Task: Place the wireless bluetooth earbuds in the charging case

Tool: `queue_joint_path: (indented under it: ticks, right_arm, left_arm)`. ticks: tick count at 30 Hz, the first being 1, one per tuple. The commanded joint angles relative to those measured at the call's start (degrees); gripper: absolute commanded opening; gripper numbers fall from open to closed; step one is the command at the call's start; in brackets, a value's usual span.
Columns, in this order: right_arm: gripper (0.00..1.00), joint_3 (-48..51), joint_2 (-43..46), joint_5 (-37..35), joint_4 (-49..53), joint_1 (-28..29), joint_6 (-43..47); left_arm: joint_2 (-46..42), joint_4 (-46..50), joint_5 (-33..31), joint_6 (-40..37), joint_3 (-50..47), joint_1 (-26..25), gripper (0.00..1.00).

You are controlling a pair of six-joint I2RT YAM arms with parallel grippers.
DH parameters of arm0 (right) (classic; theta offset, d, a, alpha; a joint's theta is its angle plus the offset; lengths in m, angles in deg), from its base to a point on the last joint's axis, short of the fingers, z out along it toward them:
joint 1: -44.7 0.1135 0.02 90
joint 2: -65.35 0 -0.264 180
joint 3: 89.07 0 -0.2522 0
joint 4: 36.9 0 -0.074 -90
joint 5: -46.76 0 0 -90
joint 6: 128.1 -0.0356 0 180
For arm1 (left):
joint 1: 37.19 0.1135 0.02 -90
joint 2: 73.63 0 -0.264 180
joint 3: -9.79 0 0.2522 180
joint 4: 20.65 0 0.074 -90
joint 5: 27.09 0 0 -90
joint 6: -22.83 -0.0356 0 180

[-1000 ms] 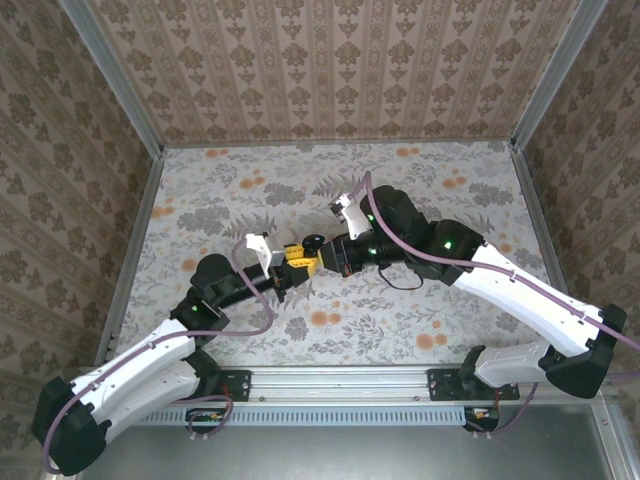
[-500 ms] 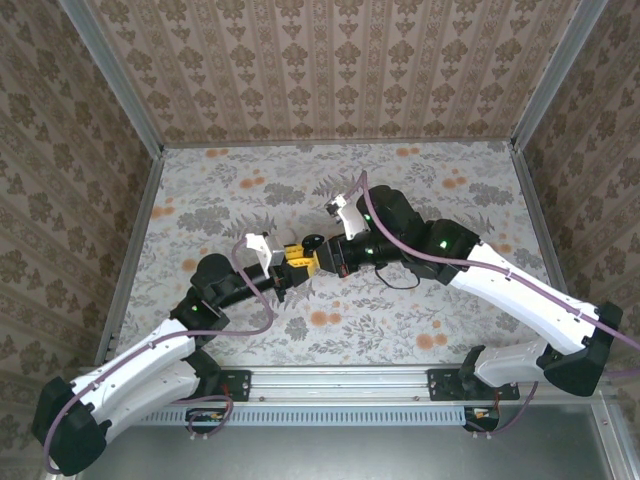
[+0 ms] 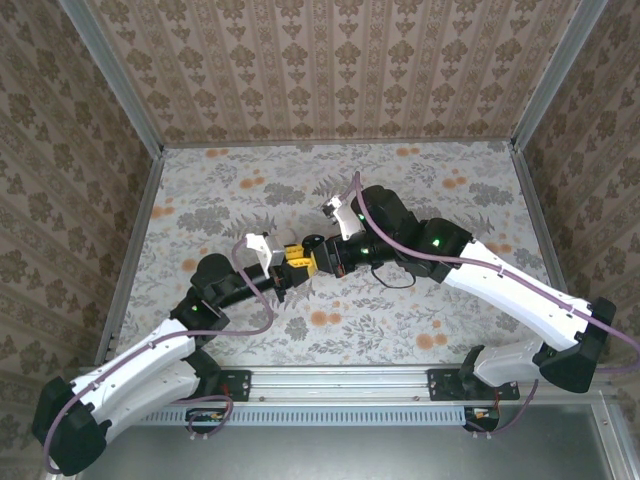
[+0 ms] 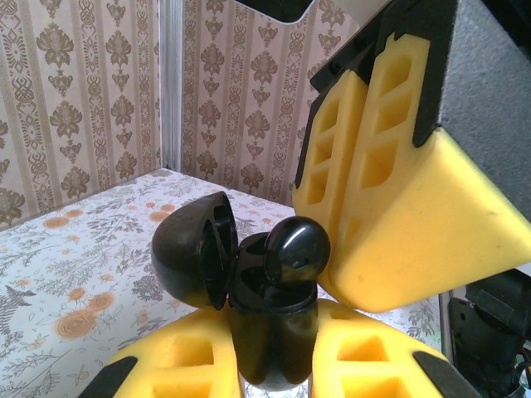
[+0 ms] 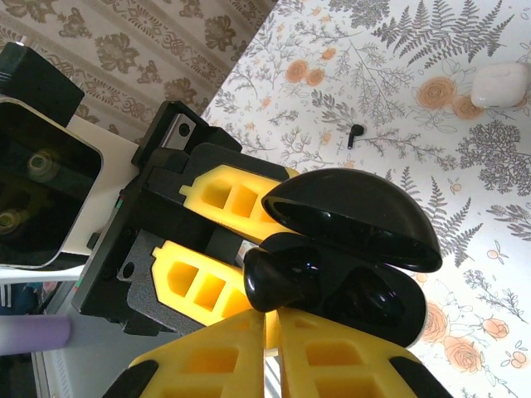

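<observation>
In the top view, the left gripper (image 3: 298, 260) and the right gripper (image 3: 325, 256) are seen meeting tip to tip near the middle of the table (image 3: 220, 190). The charging case (image 3: 314, 241), black here rather than white, is a dark spot between them.

In the left wrist view, the charging case (image 4: 270, 332) is held upright at 6 o'clock, clamped between the left gripper's own yellow fingers, which are closed almost fully on it. Its lid (image 4: 192, 259) is swung open toward 9 o'clock. A glossy black earbud (image 4: 296, 247) is seen at the mouth of the case, pinched by the right gripper (image 4: 332, 257), which reaches in from 2 o'clock.

In the right wrist view, the earbud (image 5: 278, 278) is held just past the right gripper's nearly closed fingertips. The case body lies at 3 o'clock of it, under the open lid (image 5: 357, 220). A small black piece (image 5: 355, 133) and a white rounded object (image 5: 498, 83) lie on the table toward 1 o'clock. Whether the black piece is the second earbud cannot be told.

The step in hand is judged to be the seating of this earbud, which appears to be at the socket but not yet sunk in. A release is called for next, with the case kept firmly braced.
</observation>
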Motion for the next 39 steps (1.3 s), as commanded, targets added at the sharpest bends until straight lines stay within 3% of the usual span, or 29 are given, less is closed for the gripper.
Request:
queue_joint_path:
  ticks: [1,11,32,39]
  right_arm:
    - [0.13,-1.36,-0.43,0.44,-0.4,0.35,0.34]
    - [0.23,-3.18,4.16,-0.93,3.35,-0.64,3.24]
    - [0.13,-5.84,-2.74,3.09,1.94,-0.99,4.32]
    - [0.22,-5.67,1.25,-2.04,3.07,-1.23,3.59]
  left_arm:
    - [-0.55,-2.33,1.54,0.82,1.02,-0.07,0.0]
    - [-1.61,-1.28,1.31,0.73,1.09,-0.04,0.0]
    - [-1.95,-0.84,2.26,0.65,1.2,-0.02,0.0]
    - [-2.06,-0.17,1.56,-0.92,0.76,-0.06,0.0]
